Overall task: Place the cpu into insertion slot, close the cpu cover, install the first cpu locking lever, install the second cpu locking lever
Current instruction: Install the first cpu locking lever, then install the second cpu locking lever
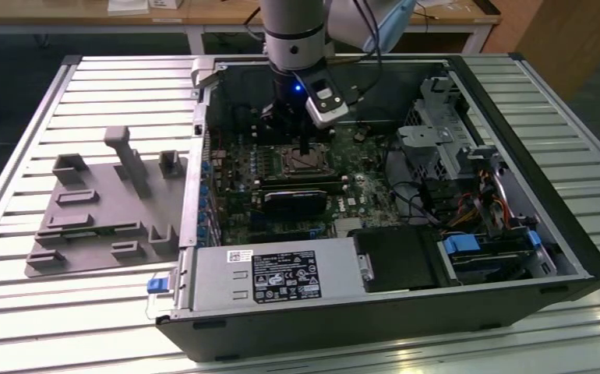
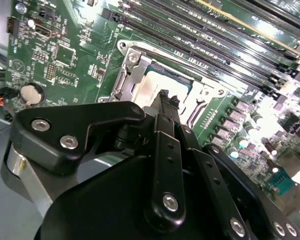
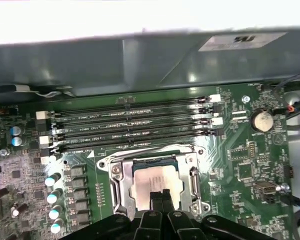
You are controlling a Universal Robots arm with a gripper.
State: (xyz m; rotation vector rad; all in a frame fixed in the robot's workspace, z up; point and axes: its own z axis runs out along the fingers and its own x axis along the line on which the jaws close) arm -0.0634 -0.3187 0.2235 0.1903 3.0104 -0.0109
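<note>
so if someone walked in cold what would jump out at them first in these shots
Probably the open computer case lying on the slatted table, with the arm reaching straight down into it. Next, the gripper poised with fingers together over the cpu, which sits in the insertion slot with the silver cpu cover down around it. Long black memory slots run beside the socket on the green board.

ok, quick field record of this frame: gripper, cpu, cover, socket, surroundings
gripper: fingers together, tips down on the chip's top
cpu: flat square silver-grey metal-topped chip, seated in the socket
cpu cover: thin silver metal frame with square window, lying down around the chip
insertion slot: silver-rimmed square socket on the green circuit board
nearby: long narrow black memory slots beside the socket; round silver coin cell
enclosure: open black computer case on a slatted table
</note>
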